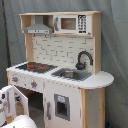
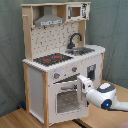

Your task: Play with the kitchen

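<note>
The kitchen [image 1: 60, 70] [image 2: 62, 60] fills the middle of both exterior views, upright on a wooden floor [image 2: 20, 119], with its hob [image 2: 52, 59] at 9 o'clock from the sink [image 2: 82, 50], the faucet [image 2: 75, 40] behind the sink, and the hood [image 1: 39, 29] and microwave [image 1: 72, 23] up on the top shelf. In the first exterior view the oven door [image 1: 14, 102] hangs swung out at 7 o'clock, leaving the cavity bare. In the second exterior view the gripper [image 2: 83, 86] sits against the oven front just below the knobs [image 2: 56, 76], at 4 o'clock from the hob; I cannot tell whether its claw is apart or together.
</note>
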Available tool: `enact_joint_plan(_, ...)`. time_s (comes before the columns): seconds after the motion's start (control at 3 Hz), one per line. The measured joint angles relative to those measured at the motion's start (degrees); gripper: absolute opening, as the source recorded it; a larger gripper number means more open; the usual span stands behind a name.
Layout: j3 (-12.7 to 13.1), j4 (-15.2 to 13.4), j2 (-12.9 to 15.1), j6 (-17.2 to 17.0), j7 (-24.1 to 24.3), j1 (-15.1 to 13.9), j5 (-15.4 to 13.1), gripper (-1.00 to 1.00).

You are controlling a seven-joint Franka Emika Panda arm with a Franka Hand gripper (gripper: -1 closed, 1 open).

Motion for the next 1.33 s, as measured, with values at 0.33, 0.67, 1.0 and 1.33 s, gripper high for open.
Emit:
enact_joint_plan(0.33, 0.28, 2.18, 0.15, -5.26, 1.17, 0.60, 0.00, -1.00)
enact_joint_plan(0.67, 0.65, 4.89, 0.54, -10.86, 2.22, 1.20, 0.00, -1.00)
enact_joint_plan(1.0, 0.97, 7.86, 0.80, -16.14, 2.88, 1.31, 0.00, -1.00)
enact_joint_plan(1.33, 1.32, 11.21, 0.81, -21.33, 3.40, 1.25, 0.01, -1.00)
